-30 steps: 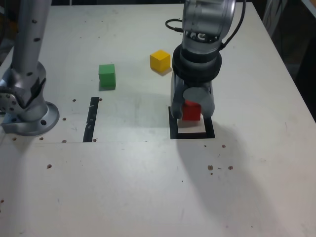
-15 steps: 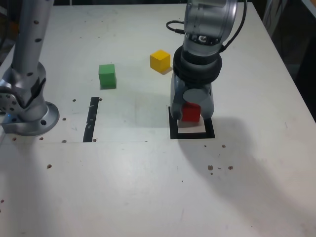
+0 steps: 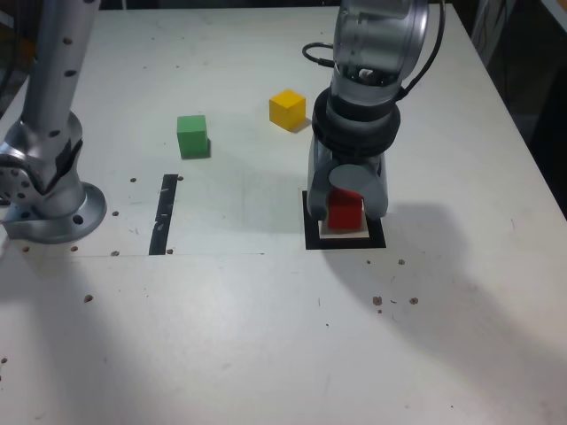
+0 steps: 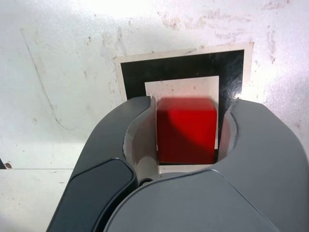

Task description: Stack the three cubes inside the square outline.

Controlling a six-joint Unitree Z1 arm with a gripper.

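Observation:
The red cube [image 3: 344, 211] [image 4: 186, 130] sits on the white centre of the square outline [image 3: 312, 239] [image 4: 183, 65]. My gripper [image 3: 345, 211] [image 4: 192, 104] stands straight over it, one jaw on each side. In the wrist view one jaw lies close against the cube and a narrow gap shows at the other, so the gripper is slightly open. The green cube [image 3: 192, 135] rests on the table towards the exterior view's left. The yellow cube [image 3: 287, 108] rests farther back, just behind the arm. Both stand alone, apart from the gripper.
A straight black tape strip [image 3: 165, 212] lies on the white table left of the outline in the exterior view. The arm's grey base column [image 3: 44, 177] stands at that view's left edge. Small dark specks dot the table's near half.
The gripper has moved the red cube onto the white centre of the outline, and its jaws have parted a little. The green and yellow cubes have not moved.

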